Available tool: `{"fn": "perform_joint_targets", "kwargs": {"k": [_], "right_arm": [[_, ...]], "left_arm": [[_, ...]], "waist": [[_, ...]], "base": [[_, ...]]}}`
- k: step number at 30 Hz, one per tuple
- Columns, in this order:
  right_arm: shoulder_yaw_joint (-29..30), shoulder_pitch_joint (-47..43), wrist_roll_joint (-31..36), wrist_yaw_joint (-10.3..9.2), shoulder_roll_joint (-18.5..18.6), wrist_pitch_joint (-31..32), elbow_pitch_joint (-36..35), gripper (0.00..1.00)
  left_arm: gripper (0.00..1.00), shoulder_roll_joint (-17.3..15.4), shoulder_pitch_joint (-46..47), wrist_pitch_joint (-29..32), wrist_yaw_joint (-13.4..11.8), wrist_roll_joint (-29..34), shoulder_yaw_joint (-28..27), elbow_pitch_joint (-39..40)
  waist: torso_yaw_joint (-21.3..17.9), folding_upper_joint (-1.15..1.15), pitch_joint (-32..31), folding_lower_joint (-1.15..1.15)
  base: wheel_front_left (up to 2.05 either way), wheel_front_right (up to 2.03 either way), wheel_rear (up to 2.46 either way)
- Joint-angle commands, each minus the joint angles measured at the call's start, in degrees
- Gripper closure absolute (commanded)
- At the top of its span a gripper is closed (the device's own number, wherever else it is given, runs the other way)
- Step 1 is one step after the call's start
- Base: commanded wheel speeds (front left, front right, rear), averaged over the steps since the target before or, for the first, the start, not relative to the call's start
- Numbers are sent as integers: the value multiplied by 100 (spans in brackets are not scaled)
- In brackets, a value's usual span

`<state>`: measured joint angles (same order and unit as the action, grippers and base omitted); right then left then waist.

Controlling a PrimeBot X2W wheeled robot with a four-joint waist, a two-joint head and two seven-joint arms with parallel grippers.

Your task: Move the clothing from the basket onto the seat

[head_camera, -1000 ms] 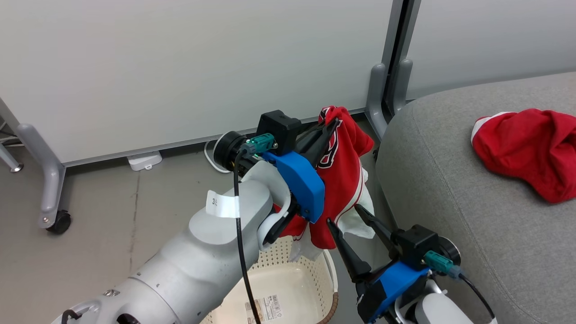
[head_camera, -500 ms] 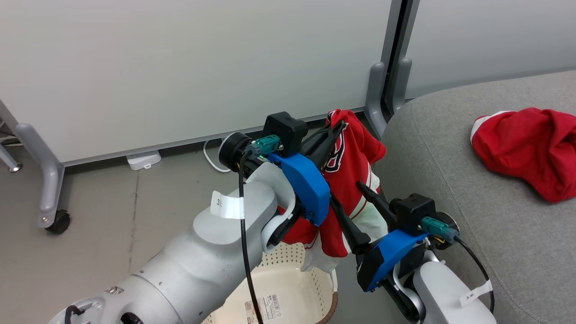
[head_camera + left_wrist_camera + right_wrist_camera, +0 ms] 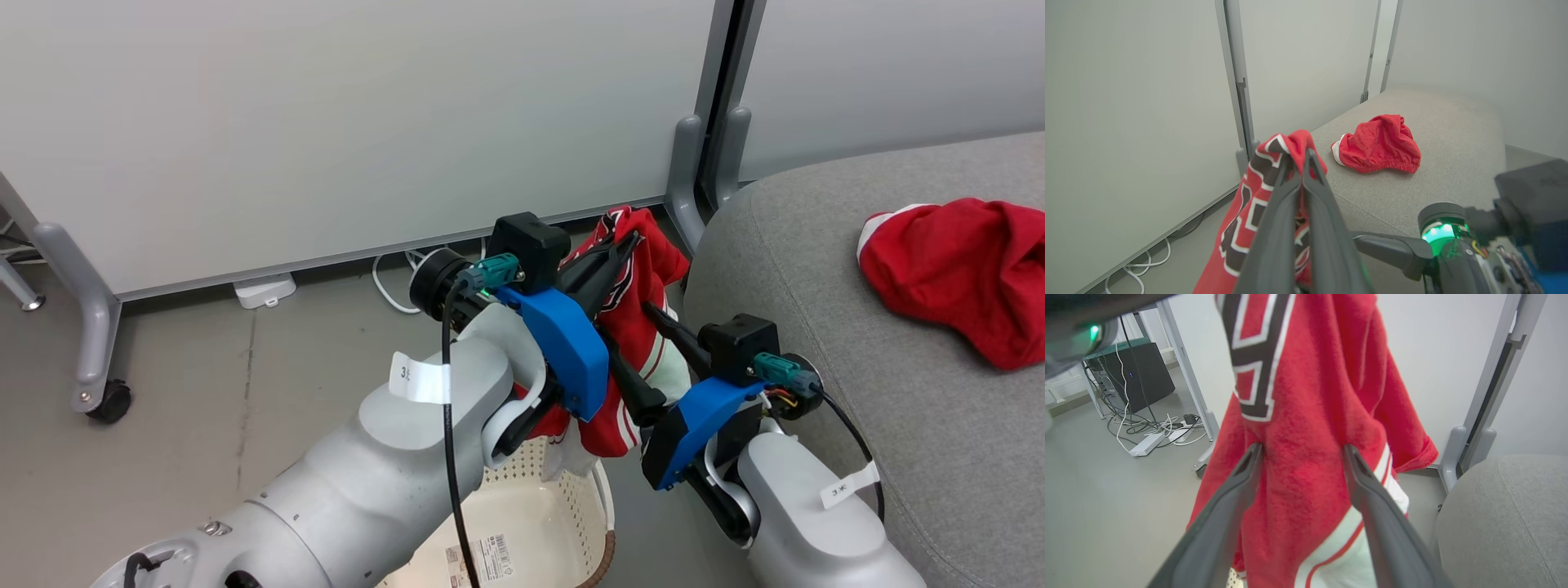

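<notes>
Head view: the plain red garment (image 3: 955, 278) lies on the seat (image 3: 816, 408), well in from its rounded edge (that half is judged done). The jersey (image 3: 657, 261) hangs from the left gripper (image 3: 630, 239) above the basket (image 3: 506, 478), beside the seat and not yet over it. Left wrist view: that gripper's fingers are pressed together, pinching the jersey's top fold. Right wrist view: the right gripper (image 3: 1302, 448) stands spread astride the hanging jersey, unclosed; transfer and release remain.

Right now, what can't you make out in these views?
- Basket: head view, left forearm covers part, bottom edge cuts it; contents unclear.
- Jersey: hem cut off by right wrist view's bottom edge.
- Right gripper: open either side of Jersey; contact unclear.
- Plain red garment: head view's right edge crops it.
</notes>
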<state>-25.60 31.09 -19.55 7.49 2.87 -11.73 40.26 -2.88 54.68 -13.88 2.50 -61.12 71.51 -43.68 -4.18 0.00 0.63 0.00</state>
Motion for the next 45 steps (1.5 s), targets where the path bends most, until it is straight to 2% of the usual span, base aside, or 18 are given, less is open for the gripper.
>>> {"fn": "perform_joint_targets", "kwargs": {"k": [1, 11, 20, 21, 23, 24, 44, 45], "right_arm": [[-34, 109, -37, 1, 2, -57, 87, 0], [-522, 620, -540, 1, 2, -190, 827, 0], [-781, 864, -867, 1, 2, -294, 1199, 0], [-816, 894, -916, 1, 2, -305, 1218, 33], [-849, 941, -994, 1, 2, -309, 1267, 82], [-864, 966, -1014, 1, 2, -315, 1298, 100], [-1040, 1001, -1279, 1, 2, -355, 1380, 100], [-1042, 997, -1276, 1, 2, -356, 1376, 100]], "left_arm": [[100, -2, 40, -7, -18, -23, 22, 28], [100, -1, 23, 50, -3, -111, 118, 137], [100, -1, 62, 42, -13, -135, 161, 155], [100, -1, 67, 41, -13, -134, 165, 156], [100, -2, 74, 41, -8, -131, 170, 159], [100, -2, 74, 43, -3, -130, 174, 162], [100, -2, 88, 12, -15, -93, 199, 21], [95, -2, 87, 10, -16, -93, 198, 16]], "waist": [[8, 0, 3, 0], [80, 0, 40, 0], [91, 0, 64, 0], [87, 0, 68, 0], [83, 0, 73, 0], [83, 0, 75, 0], [45, 0, 67, 0], [42, 0, 66, 0]], "base": [[0, 0, 0], [0, 0, 0], [0, 0, 0], [0, 0, 0], [0, 0, 0], [0, 0, 0], [0, 0, 0], [0, 0, 0]]}}
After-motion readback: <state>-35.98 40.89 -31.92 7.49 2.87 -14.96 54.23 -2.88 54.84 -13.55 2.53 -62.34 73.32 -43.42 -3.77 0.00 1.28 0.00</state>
